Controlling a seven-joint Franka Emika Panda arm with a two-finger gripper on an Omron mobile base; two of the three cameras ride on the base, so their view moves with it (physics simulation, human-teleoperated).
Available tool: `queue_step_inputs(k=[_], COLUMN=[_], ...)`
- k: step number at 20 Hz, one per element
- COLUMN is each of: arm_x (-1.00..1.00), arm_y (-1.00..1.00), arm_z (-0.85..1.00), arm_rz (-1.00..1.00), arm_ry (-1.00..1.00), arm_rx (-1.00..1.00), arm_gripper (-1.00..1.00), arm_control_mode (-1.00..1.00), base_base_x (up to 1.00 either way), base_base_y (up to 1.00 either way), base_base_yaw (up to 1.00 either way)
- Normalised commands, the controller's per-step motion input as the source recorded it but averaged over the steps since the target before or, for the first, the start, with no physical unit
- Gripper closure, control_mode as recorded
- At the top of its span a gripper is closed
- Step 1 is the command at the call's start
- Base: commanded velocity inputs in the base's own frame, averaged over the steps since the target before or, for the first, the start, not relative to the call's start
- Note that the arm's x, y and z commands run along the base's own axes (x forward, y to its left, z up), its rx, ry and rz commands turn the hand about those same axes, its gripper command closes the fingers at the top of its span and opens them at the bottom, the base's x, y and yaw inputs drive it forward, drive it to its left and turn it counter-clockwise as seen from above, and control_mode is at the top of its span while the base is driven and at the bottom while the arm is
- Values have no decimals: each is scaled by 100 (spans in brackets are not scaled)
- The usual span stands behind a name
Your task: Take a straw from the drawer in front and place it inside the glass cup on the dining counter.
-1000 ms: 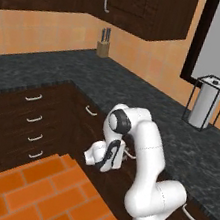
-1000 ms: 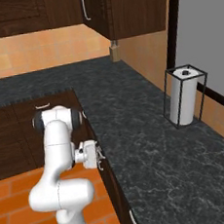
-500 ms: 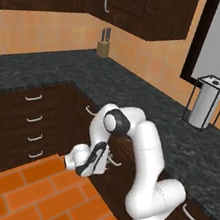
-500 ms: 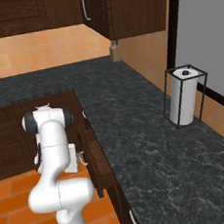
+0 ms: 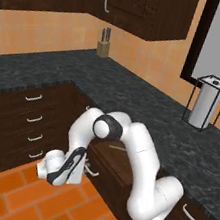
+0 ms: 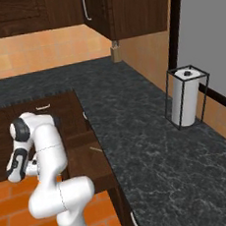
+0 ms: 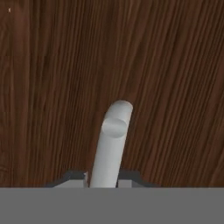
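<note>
– How do the jaws stand?
– Pressed in on the silver bar handle (image 7: 114, 140). In the hand view the bar rises straight up from between the two dark fingertips (image 7: 74, 177), one tip on each side of it.
– And behind the bar?
– Dark-brown wood grain, running up and down: the front of the drawer (image 5: 123, 161). The hand faces it squarely.
– Is the drawer open?
– Yes. In both base views it stands out from under the dark speckled bench (image 5: 148, 103), with its plain wood floor in sight. The hand hangs at its front, well above the orange tile floor (image 5: 26, 199), and the white arm bends down to it from above.
– Where is the straw?
– The straw (image 5: 117, 147) lies flat on the drawer floor, a thin pale stick, toward the back, close under the edge of the bench. From the right base view it lies a little aslant, and nothing touches it. It is well apart from the jaws.
– What else stands around?
– Left of the open drawer there is a stack of narrower drawers (image 5: 32, 119) with small handles. On the bench, near the far corner, a knife block (image 5: 103, 45) stands against the orange wall. Farther right a roll of paper towel (image 5: 207, 102) stands upright in a black wire frame. Dark upper cabinets (image 5: 144, 9) hang above.
</note>
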Motion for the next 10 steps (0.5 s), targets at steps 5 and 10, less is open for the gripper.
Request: queue_step_inputs(k=[5, 10], arm_x=[-63, -44], arm_y=[100, 74], arm_z=[12, 58], arm_rz=[0, 0], arm_ry=[11, 20], arm_rx=[2, 20], arm_gripper=[-100, -100], arm_control_mode=[-100, -100], base_base_x=[0, 0], base_base_y=[0, 0], base_base_yaw=[0, 0])
